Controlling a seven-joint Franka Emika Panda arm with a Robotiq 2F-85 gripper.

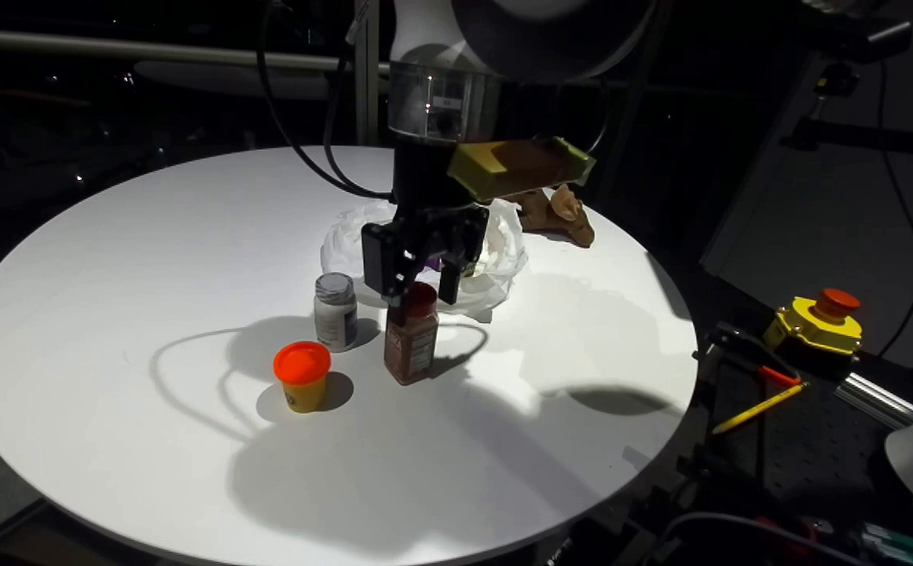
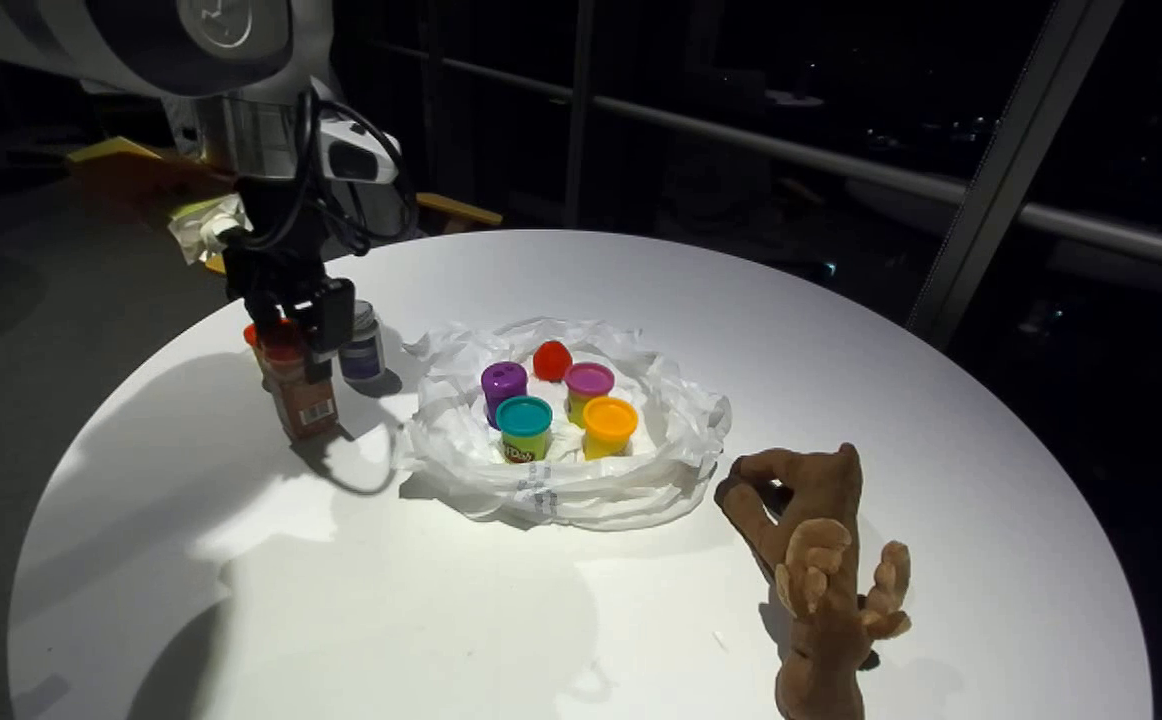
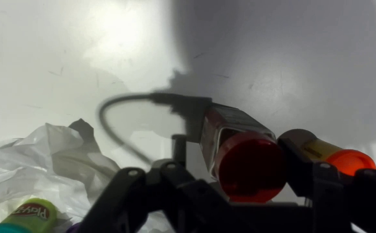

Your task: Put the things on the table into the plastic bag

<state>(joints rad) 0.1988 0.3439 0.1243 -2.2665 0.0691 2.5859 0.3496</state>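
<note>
In an exterior view I've got an orange-lidded tub (image 1: 302,377) upright on the desk (image 1: 126,330), left of my tool (image 1: 423,299) and nearer the camera. Then a clear jar with grey contents (image 1: 336,318), also upright, just left of the tool. The red-capped jar (image 1: 411,346) is right below the tool, cap up, long axis near vertical but leaning a bit. Tool's partly spread around that cap: one finger looks right up against it, there's a gap at the other, so no grip I can see from here tbh. Right of the tool in an exterior view, the plastic bag (image 2: 581,500) sits mouth up with a purple pot (image 2: 503,385), teal-lidded tub (image 2: 523,425), red piece (image 2: 552,361), pink-lidded tub (image 2: 589,385) and amber-lidded tub (image 2: 609,425) inside. Farther right, a brown plush toy (image 2: 841,575) lies on its side, legs toward the tool.
</note>
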